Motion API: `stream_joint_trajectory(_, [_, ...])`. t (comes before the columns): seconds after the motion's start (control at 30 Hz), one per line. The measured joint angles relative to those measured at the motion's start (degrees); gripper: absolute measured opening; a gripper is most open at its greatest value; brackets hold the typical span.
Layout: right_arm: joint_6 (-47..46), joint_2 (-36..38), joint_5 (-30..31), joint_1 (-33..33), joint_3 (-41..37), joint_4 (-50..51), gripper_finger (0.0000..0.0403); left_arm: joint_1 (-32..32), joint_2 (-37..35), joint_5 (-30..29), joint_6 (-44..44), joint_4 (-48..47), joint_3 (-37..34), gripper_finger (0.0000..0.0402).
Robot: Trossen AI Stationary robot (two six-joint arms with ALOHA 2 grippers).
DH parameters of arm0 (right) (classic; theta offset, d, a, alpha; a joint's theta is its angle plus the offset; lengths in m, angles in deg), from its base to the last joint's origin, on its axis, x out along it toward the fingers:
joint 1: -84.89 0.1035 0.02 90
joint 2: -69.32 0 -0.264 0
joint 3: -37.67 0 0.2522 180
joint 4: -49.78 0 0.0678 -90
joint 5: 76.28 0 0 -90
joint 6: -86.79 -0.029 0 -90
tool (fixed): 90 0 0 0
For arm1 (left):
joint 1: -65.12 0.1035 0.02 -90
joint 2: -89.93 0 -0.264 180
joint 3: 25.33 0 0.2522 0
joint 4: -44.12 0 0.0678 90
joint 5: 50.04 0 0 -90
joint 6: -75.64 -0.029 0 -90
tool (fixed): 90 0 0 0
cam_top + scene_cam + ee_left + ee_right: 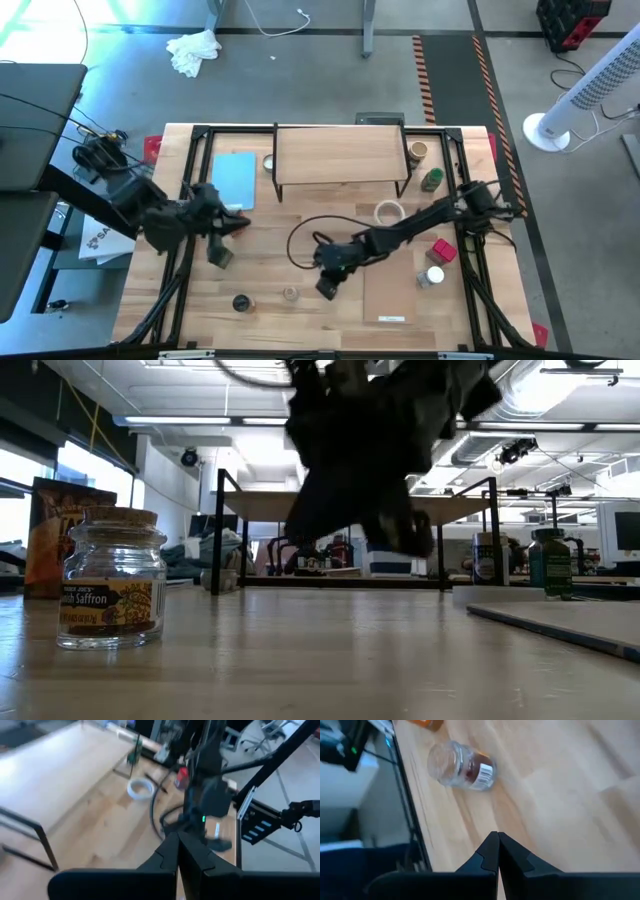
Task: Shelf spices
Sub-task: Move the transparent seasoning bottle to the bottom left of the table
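We see the right gripper (pixel 327 287) with fingers pressed together, holding nothing, above the table's (pixel 330 225) middle front; the left gripper (pixel 219 254), likewise closed and empty, hangs near the light-blue pad (pixel 234 179). Close by stands a cork-topped jar (pixel 111 578) whose label reads "Saffron". The shelf (pixel 340 153) spans the far edge, a green-topped jar (pixel 431 180) beside its right end.

Wooden table (pixel 300 215) bears shelf (pixel 338 153); spices (pixel 431 180) (scattered); blue pad (pixel 234 180).
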Motion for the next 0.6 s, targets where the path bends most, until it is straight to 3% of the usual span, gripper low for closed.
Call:
stream_joint_trajectory(0.2, [-11.3, -4.0, 5.3, 2.4, 0.2, -7.4, 0.0, 0.0, -5.3, 0.2, -10.5, 0.0, 1.2, 0.0])
stream_joint_trajectory(0.4, [-13.3, -6.8, 9.5, 3.5, 5.9, -6.8, 0.0, 0.0, -8.5, 1.0, -12.4, 0.0, 1.2, 0.0])
stream_joint_trajectory(0.6, [-9.9, -12.2, 9.1, 3.4, 16.7, 4.3, 0.0, 0.0, -8.1, 1.1, -11.9, -0.1, 1.2, 0.0])
